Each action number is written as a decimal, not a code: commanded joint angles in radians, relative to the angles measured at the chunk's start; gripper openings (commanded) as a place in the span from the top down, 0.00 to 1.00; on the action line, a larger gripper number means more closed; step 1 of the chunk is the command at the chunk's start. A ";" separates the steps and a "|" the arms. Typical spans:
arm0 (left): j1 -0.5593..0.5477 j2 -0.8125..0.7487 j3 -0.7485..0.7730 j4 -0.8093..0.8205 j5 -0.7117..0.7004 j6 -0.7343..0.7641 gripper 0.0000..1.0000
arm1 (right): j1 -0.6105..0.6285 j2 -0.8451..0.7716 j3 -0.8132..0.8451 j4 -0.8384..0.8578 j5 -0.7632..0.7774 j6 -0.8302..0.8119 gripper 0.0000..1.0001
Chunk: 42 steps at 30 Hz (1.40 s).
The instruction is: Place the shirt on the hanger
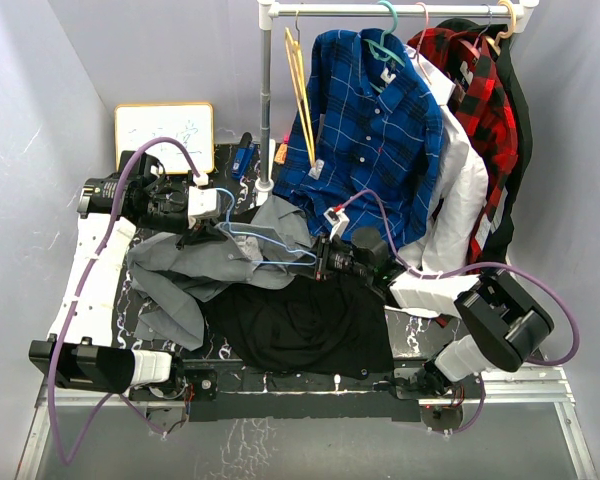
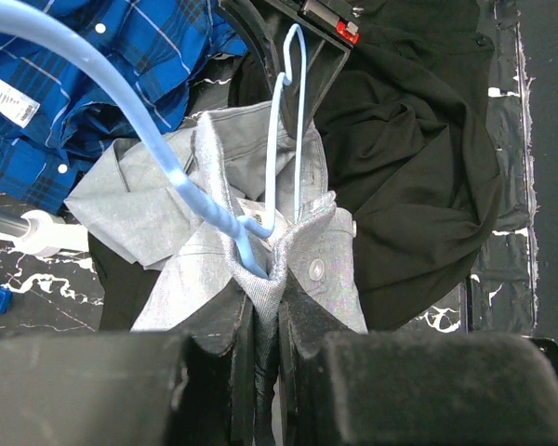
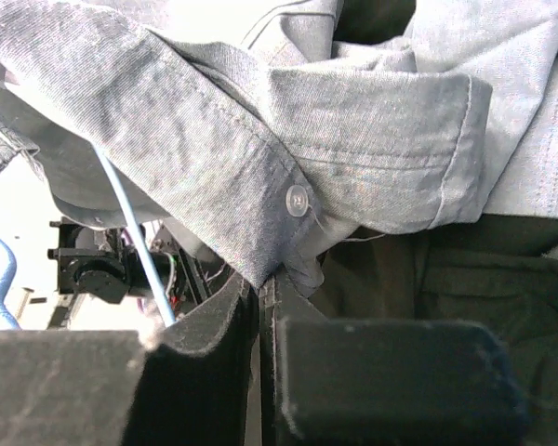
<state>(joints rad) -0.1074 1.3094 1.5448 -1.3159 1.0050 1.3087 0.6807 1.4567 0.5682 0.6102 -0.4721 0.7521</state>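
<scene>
Top external view: the grey shirt (image 1: 205, 268) is held up bunched above the surface (image 1: 120, 312), partly over a black cloth (image 1: 290, 322), in front of the hanging blue plaid shirt (image 1: 370, 130). The light-blue hanger (image 1: 268, 247) is resting across the shirt's upper part, between the left hand (image 1: 208, 232) and the right hand (image 1: 318, 262), which are reaching into the fabric from opposite sides.

Left wrist view: the left hand (image 2: 265, 321) is pinching narrowly on a fold of the shirt (image 2: 158, 200). One wire of the hanger (image 2: 284, 130) is running down into that same fold, so the hanger seems to be going into the garment near the neck. Whether the wire itself is being gripped I cannot tell.

Right wrist view: the right hand (image 3: 263, 302) is clamping, jaws nearly together, on an edge of the shirt (image 3: 372, 139) just below a small button (image 3: 298, 199). A wire of the hanger (image 3: 130, 237) is showing behind, to the left.

By my judgement the task is sitting around midway. The hanger is entering the shirt, but the shoulders are not yet draped over its arms and nothing is hanging free. Spreading the fabric over both arms is what is left.
</scene>
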 commanded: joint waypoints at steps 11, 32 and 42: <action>-0.015 -0.018 0.011 -0.087 -0.011 0.083 1.00 | -0.051 -0.238 0.112 -0.319 0.392 -0.174 1.00; -0.015 -0.087 0.037 0.081 -0.180 -0.011 1.00 | -0.067 -0.232 0.167 -0.463 0.446 -0.274 1.00; -0.015 -0.087 0.075 0.177 -0.198 -0.099 1.00 | -0.066 -0.222 0.150 -0.480 0.462 -0.299 1.00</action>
<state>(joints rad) -0.1371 1.2621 1.5696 -1.1625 0.8330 1.2381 0.6376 1.2282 0.7124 0.1898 -0.1287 0.4969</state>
